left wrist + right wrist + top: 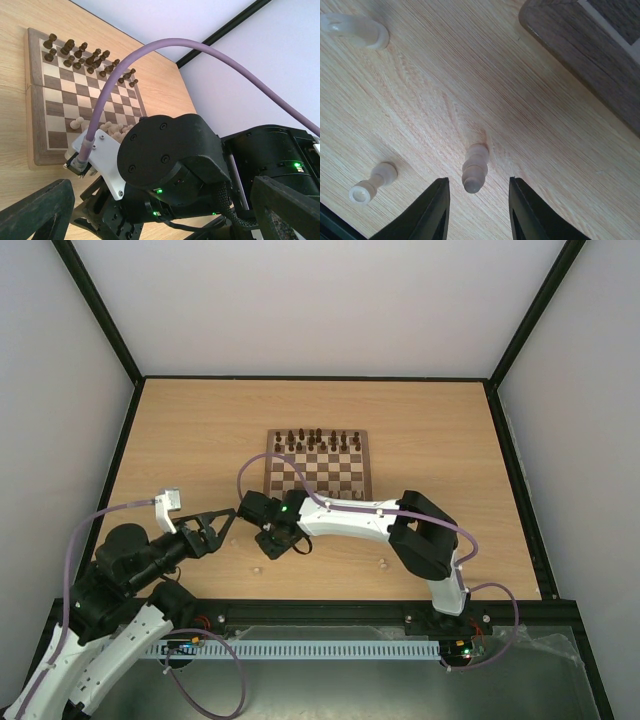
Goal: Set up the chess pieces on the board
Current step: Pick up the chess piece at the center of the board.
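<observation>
Top view: the left jaws (222,532) gape wide over the bare desk (180,440) and hold nothing. The right jaws (272,544) sit just to their right, pointing down at the desk, and their gap cannot be made out here. The chessboard (318,465) lies beyond both, with dark pieces (318,438) on its far rows. A loose pale piece (257,569) lies just on the near side of the right jaws.

Left wrist view: beyond the right arm (170,160), pale pieces (114,131) stand on the chessboard's near rows.

Right wrist view: the right jaws are partly open. A pale pawn (475,172) sits between the fingers (437,210), with a gap on each side and nothing gripped. A pale rook stands to their left. The chessboard's corner is ahead and to the right, across open desk.
</observation>
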Controlling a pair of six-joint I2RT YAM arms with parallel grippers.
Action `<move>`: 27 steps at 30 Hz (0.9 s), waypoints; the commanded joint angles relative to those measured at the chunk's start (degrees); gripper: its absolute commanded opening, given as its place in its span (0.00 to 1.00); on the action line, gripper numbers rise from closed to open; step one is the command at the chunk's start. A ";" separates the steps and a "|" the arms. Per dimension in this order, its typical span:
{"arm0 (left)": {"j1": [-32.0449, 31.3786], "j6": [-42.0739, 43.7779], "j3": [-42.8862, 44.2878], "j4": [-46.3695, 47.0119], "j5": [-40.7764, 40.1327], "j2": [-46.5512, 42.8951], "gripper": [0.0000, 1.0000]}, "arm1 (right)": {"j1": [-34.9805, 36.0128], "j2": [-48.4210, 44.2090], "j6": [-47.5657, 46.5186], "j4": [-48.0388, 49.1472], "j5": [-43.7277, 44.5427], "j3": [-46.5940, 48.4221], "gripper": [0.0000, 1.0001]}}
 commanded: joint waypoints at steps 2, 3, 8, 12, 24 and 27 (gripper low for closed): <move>-0.02 0.86 1.48 -1.00 -0.13 -0.39 0.99 | 0.24 1.85 0.28 -3.25 0.35 1.56 0.31; -0.02 0.95 1.48 -1.08 -0.16 -0.43 0.99 | 0.28 2.03 0.20 -3.17 0.11 1.66 0.30; -0.02 1.21 1.55 -1.34 -0.34 -0.40 0.99 | 0.54 3.17 0.10 -3.11 -0.22 2.13 0.26; -0.05 1.31 1.55 -1.38 -0.41 -0.28 0.99 | 0.67 3.84 -0.07 -3.31 -0.26 2.53 0.21; -0.02 1.75 1.87 -1.23 -0.50 0.01 0.99 | 0.51 2.74 -0.72 -6.58 3.47 4.59 0.09; -0.04 2.01 1.89 -1.17 -0.61 0.20 0.99 | -0.73 1.40 -1.12 -8.43 5.43 6.25 0.09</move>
